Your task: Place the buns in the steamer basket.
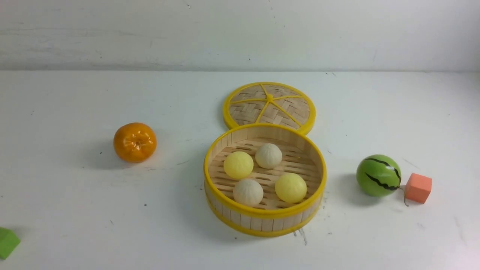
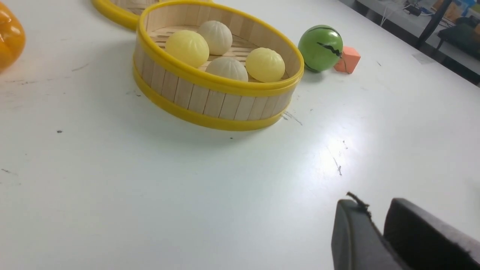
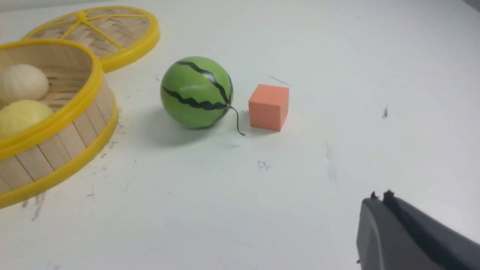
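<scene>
**All four buns in the basket, both arms clear**

With every bun I can count already inside, I judge the loading step finished. The four buns (image 1: 264,172) sit on the slat floor of the steamer basket (image 1: 264,219), two pale yellow and two cream-white, loosely clustered, near the middle of the table (image 1: 67,210). Just beyond the basket, on its far side, the woven lid (image 1: 269,105) lies flat. An orange (image 1: 135,142) rests well off to the left; right of the basket stand a striped green melon ball (image 1: 378,175) and, just beside it, an orange cube (image 1: 418,188). A green block (image 1: 7,242) pokes in at the near left edge.

My left gripper (image 2: 377,228) hangs over bare table with a narrow gap between its pads, holding nothing. My right gripper (image 3: 380,210) is pressed together, also empty. Next I would only confirm no bun remains outside and keep both arms back.
</scene>
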Robot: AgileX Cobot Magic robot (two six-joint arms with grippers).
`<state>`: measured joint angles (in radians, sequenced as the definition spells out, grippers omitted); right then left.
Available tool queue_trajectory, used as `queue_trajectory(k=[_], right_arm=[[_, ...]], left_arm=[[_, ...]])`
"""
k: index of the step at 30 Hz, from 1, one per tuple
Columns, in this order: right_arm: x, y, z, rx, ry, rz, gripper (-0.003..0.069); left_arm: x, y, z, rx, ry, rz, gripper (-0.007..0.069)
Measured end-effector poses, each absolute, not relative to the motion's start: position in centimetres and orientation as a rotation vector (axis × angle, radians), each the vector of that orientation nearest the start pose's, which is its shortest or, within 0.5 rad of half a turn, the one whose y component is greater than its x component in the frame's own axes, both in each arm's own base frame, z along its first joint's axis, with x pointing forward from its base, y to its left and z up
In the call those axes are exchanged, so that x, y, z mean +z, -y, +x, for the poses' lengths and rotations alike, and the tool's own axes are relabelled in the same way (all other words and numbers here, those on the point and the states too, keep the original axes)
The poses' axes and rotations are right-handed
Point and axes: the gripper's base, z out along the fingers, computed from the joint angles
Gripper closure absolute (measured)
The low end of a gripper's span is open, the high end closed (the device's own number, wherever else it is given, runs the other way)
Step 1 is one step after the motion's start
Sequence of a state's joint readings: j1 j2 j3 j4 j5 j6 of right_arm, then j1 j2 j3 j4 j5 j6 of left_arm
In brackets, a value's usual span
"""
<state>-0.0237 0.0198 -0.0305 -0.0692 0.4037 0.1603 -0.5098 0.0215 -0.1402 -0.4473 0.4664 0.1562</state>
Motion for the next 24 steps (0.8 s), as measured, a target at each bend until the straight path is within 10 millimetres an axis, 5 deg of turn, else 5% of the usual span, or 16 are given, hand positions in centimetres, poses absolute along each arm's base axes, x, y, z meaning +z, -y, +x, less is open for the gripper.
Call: queue_trajectory(k=[3, 24], right_arm=[[17.29, 0.37, 5.15, 0.027, -1.889, 0.136, 0.0671], [17.29, 0.34, 5.19, 0.034, -1.876, 0.143, 0.0658]], left_arm=[[22.09, 3.83, 3.2, -0.715, -1.805, 0.382, 0.0498], [21.95, 3.85, 3.14, -0.714, -1.82, 0.391, 0.0491]])
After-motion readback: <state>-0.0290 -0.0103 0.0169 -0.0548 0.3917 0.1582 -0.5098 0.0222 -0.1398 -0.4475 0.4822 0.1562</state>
